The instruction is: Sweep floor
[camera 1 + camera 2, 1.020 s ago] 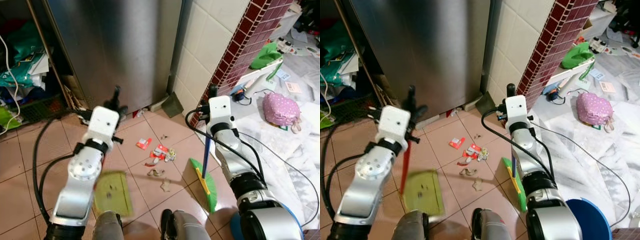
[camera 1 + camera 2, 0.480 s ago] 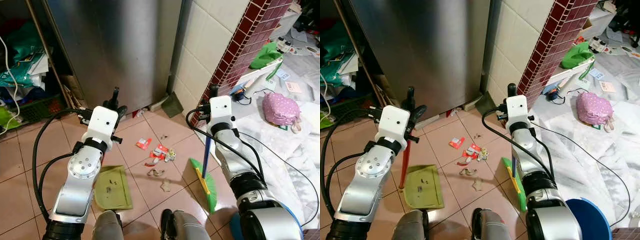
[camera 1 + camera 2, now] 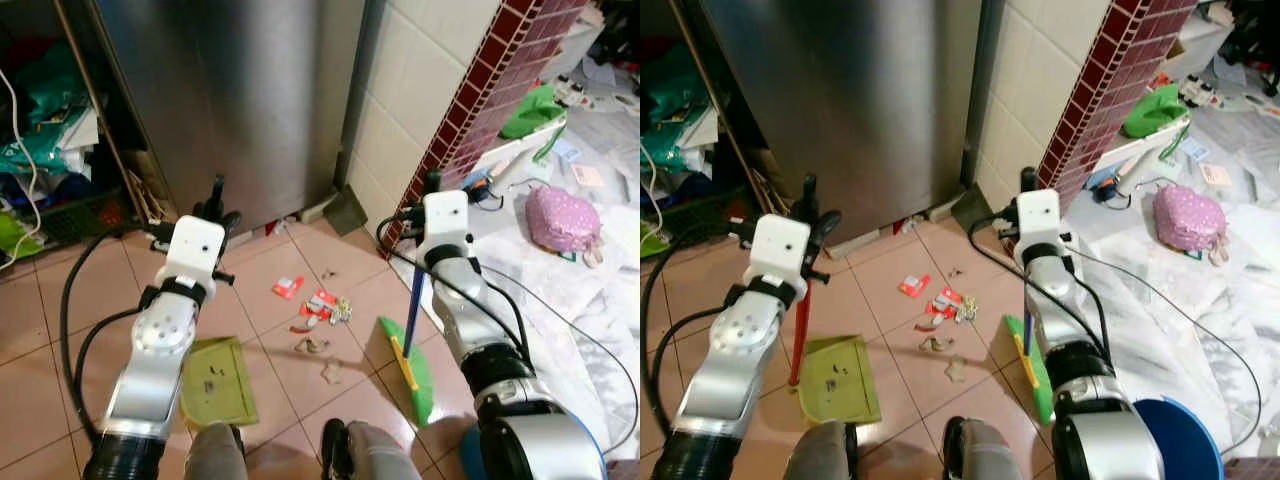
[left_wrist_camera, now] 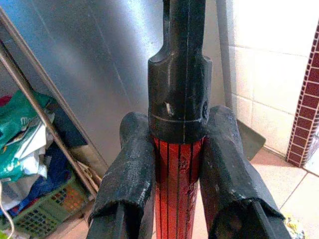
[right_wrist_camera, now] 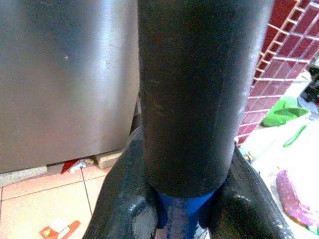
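My left gripper is shut on the red handle of a green dustpan, just below the handle's black cap. The pan lies flat on the tiled floor with a few crumbs in it. My right gripper is shut on the black top of a broom's blue handle. The broom's green head rests on the floor to the right of the litter. Scraps of red, white and beige litter lie scattered between pan and broom.
A steel fridge stands straight ahead, with a cluttered shelf on its left. On the right are a white tiled wall and its red-tiled edge. A purple dotted bag lies on a white marble floor further right. My feet are at the bottom.
My left arm has shifted a little to the left, carrying the dustpan with it. The right arm and broom have barely moved.
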